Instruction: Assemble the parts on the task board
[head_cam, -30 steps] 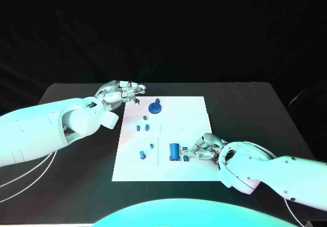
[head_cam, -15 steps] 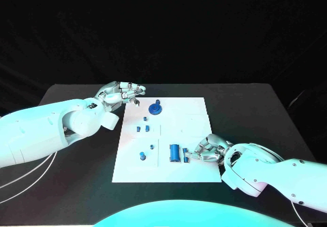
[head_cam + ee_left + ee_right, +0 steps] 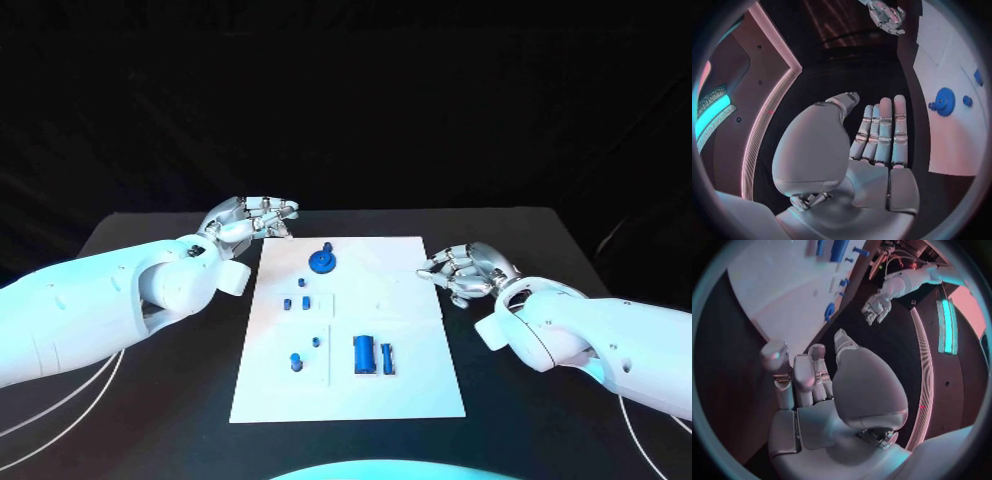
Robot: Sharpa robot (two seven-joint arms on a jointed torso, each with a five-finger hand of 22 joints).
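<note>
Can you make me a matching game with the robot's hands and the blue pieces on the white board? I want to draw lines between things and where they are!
Things:
1. left hand
2. right hand
3. round blue part
4. long blue part

Places:
A. on the task board, near its front end
B. at the board's right edge
C. on the board, near its far end
D. by the board's far left corner

Pairs: 1-D, 2-B, 3-C, 4-A

Left robot hand and right robot hand empty, fingers partly curled
</note>
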